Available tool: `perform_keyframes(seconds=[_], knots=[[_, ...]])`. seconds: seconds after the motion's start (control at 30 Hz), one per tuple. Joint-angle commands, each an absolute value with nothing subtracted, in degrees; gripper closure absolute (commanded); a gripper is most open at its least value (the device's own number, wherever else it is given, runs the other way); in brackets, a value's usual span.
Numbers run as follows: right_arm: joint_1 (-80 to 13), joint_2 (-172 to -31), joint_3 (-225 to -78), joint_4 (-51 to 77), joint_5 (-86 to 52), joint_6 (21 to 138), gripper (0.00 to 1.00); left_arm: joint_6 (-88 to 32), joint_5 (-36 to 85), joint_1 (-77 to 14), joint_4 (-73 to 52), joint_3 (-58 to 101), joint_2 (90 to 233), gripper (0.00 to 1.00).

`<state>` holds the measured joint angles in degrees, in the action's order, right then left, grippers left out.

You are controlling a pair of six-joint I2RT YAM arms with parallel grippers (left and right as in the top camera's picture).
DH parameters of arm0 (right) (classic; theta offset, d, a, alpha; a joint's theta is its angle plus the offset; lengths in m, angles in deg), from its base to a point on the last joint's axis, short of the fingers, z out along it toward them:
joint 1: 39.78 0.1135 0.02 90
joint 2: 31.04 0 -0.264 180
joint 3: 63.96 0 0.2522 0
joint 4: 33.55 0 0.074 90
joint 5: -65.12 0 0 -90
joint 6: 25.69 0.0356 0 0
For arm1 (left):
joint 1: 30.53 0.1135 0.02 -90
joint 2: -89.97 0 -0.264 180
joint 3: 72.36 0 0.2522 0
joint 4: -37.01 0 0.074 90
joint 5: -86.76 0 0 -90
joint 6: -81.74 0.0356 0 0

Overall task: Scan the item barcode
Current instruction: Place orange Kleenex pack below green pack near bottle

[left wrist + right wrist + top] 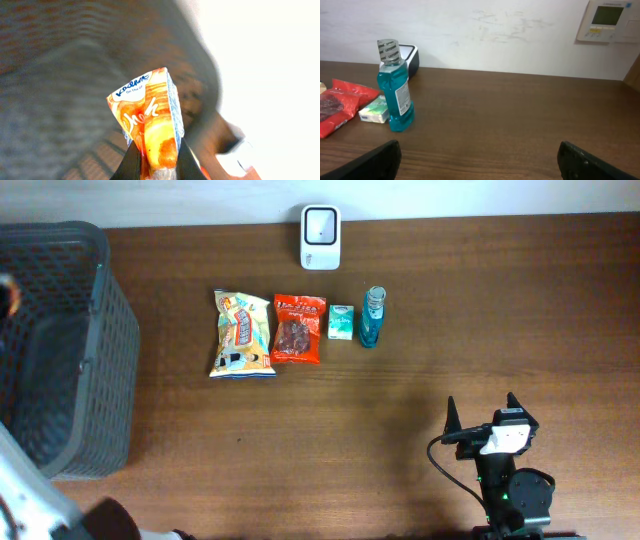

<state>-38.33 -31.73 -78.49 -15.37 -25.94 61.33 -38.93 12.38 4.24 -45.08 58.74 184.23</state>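
In the left wrist view my left gripper [159,161] is shut on an orange and white pocket tissue pack [150,115], which stands up between the two dark fingers above the dark mesh basket [60,90]. No barcode shows on the face I see. The white scanner [320,237] stands at the table's back edge and also shows in the right wrist view as the scanner [409,55] behind the bottle. My right gripper [482,414] hangs still above the table at the front right, open [479,152], with only bare wood between its fingers.
A chips bag [241,333], a red jerky bag [298,328], a small green pack [342,323] and a blue bottle [372,317] lie in a row in front of the scanner. The grey mesh basket [60,350] fills the left side.
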Motion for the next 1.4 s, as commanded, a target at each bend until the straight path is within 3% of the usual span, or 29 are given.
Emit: perform_keyframes(seconds=[0.0, 0.1, 0.23, 0.4, 0.47, 0.57, 0.6, 0.67, 0.7, 0.73, 0.77, 0.8, 0.87, 1.17, 1.3, 1.37], knots=[[-38.68, -31.40, -78.03, -15.17, -26.46, 61.77, 0.02, -32.05, 18.19, -8.15, -45.02, 59.82, 178.48, 1.00], [-38.68, -31.40, -78.03, -15.15, -26.46, 61.77, 0.02, -28.97, 10.32, -26.56, -45.35, 58.72, 180.73, 1.00], [-38.68, -31.40, -78.03, -15.15, -26.46, 61.77, 0.02, -28.94, 6.52, -40.48, -45.35, 58.37, 189.32, 1.00], [-38.68, -31.40, -78.03, -15.17, -26.46, 61.77, 0.02, -28.97, 6.37, -48.98, -42.57, 58.39, 202.96, 0.99], [-38.68, -31.40, -78.03, -15.17, -26.46, 61.77, 0.02, -28.99, 6.37, -50.93, -41.61, 58.39, 207.53, 0.91], [-38.68, -31.40, -78.03, -15.15, -26.46, 61.77, 0.02, -28.97, 6.37, -53.42, -37.35, 58.39, 214.04, 0.99], [-38.68, -31.40, -78.03, -15.15, -26.46, 61.77, 0.02, -28.97, 6.35, -53.97, -36.15, 58.39, 215.38, 0.97], [-38.68, -31.40, -78.03, -15.17, -26.46, 61.77, 0.01, -28.97, 6.32, -54.60, -34.00, 58.39, 216.91, 0.82], [-38.68, -31.40, -78.03, -15.17, -26.46, 61.77, 0.02, -28.94, 6.35, -54.78, -32.87, 58.39, 217.43, 0.68], [-38.68, -31.40, -78.03, -15.15, -26.46, 61.77, 0.02, -28.94, 6.35, -54.80, -32.08, 58.39, 217.61, 0.41], [-38.68, -31.40, -78.03, -15.15, -26.49, 61.77, 0.02, -28.94, 6.32, -54.80, -31.60, 58.39, 217.61, 0.25], [-38.68, -31.40, -78.03, -15.15, -26.46, 61.77, 0.02, -28.94, 6.35, -54.80, -31.42, 58.39, 217.58, 0.20], [-38.68, -31.40, -78.03, -15.15, -26.46, 61.77, 0.02, -28.92, 6.37, -54.62, -31.49, 58.70, 217.56, 0.13], [-38.68, -31.40, -78.03, -15.15, -26.46, 61.77, 0.02, -26.34, 5.80, -47.58, -39.25, 65.06, 201.78, 0.11], [-38.68, -31.40, -78.03, -15.17, -26.46, 61.77, 0.02, -26.34, 5.49, -36.96, -47.86, 65.06, 189.02, 0.00], [-38.68, -31.40, -78.03, -15.15, -26.46, 61.77, 0.02, -26.34, 4.44, -33.07, -52.58, 65.06, 185.43, 0.01]])
